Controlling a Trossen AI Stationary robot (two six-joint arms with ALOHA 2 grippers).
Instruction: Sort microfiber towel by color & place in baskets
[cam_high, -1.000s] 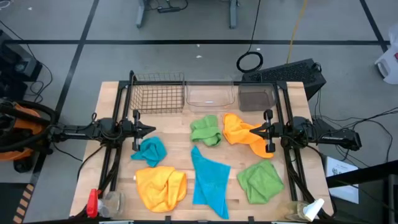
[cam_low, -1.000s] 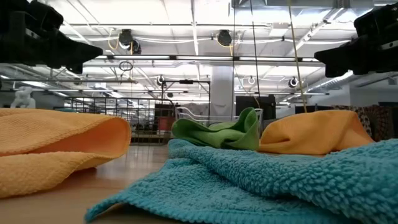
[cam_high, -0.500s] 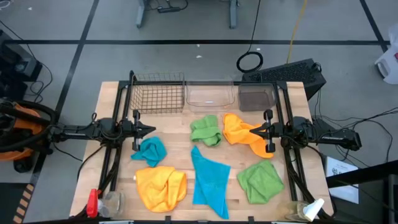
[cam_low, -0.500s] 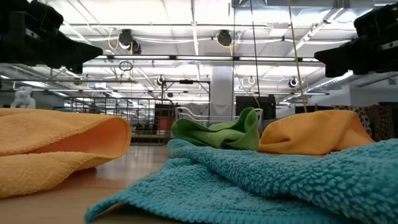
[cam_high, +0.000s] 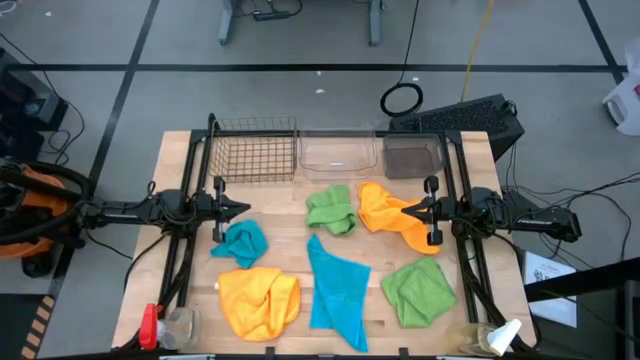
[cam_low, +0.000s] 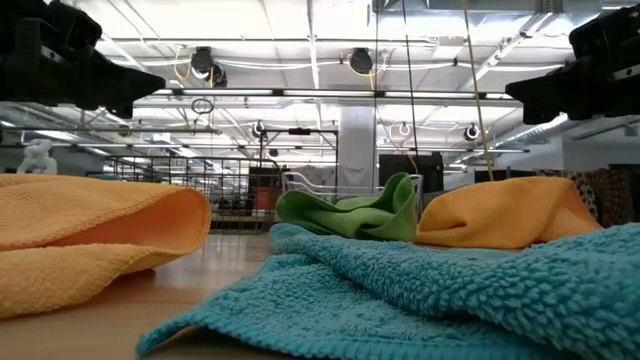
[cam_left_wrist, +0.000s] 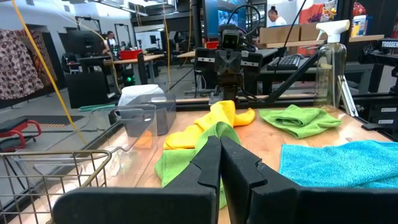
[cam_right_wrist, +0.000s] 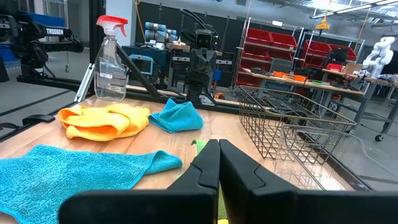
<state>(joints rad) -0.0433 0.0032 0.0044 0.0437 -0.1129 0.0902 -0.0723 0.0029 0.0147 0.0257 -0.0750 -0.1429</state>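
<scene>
6 microfiber towels lie loose on the wooden table (cam_high: 180, 150): 2 green (cam_high: 331, 209) (cam_high: 418, 292), 2 yellow (cam_high: 258, 301) (cam_high: 392, 214), 2 teal (cam_high: 241, 241) (cam_high: 337, 289). All are soft, nubby and crumpled, except the larger teal one, which lies flatter. Along the far edge stand 3 baskets: a wire-mesh basket (cam_high: 254, 152), a clear tub (cam_high: 338, 151) and a dark grey tub (cam_high: 411, 155), none holding a towel yet. The left gripper (cam_high: 238, 209) and right gripper (cam_high: 409, 210) hover at mid-table, fingers pressed together, holding nothing. A good first pick likely pinches a raised fold, lifting 1 towel clear of its neighbours.
</scene>
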